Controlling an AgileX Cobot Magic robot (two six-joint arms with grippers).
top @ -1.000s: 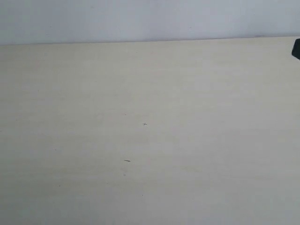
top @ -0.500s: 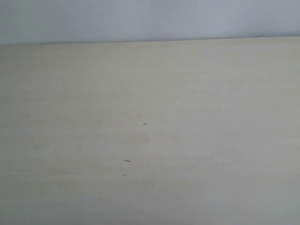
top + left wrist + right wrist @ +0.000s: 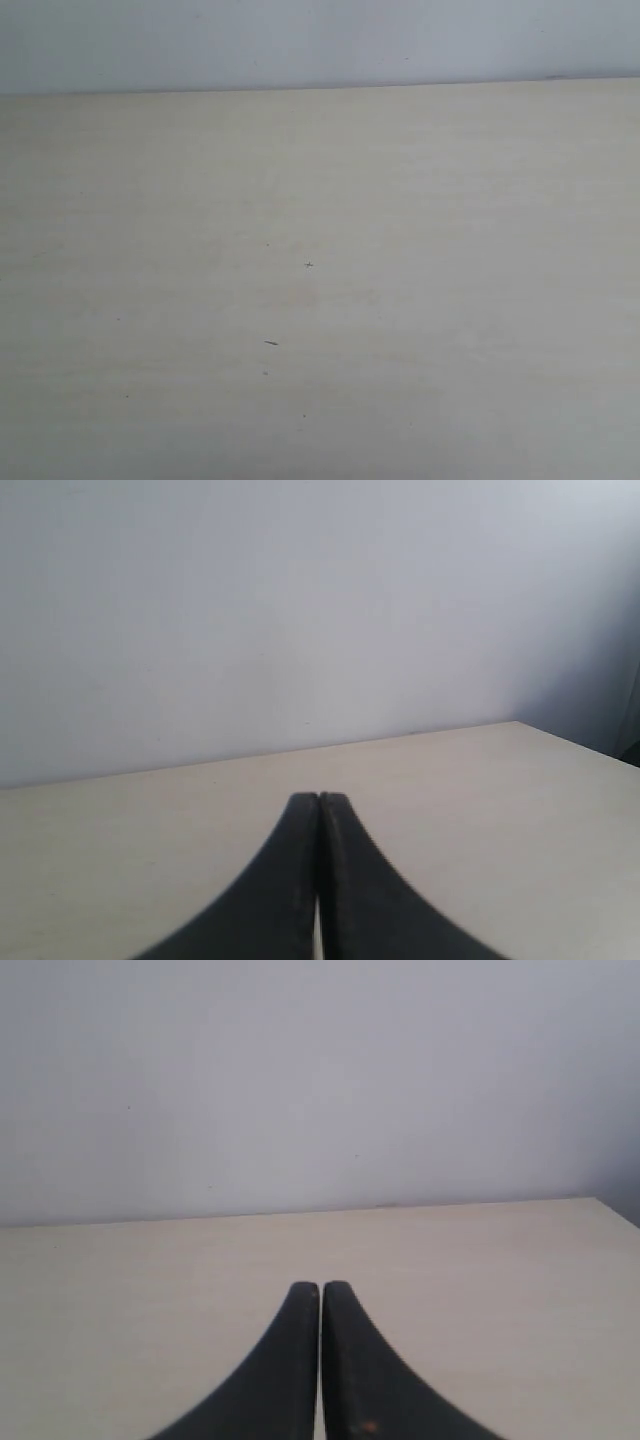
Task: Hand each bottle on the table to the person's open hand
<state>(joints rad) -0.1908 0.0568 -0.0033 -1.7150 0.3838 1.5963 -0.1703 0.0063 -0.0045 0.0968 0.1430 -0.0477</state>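
The pale beige table fills the exterior view, and no bottle and no person's open hand shows in any view. Neither arm appears in the exterior view. In the left wrist view my left gripper is shut, its two black fingers pressed together with nothing between them, above the bare table. In the right wrist view my right gripper is shut too and holds nothing, over the table.
A few tiny dark specks mark the tabletop. A plain grey-white wall rises behind the table's far edge. In the left wrist view the table's corner shows, with a dark edge beyond it.
A small black shape at the right edge of the exterior view one second ago has left the view. My right gripper has moved sideways and down, and has turned.
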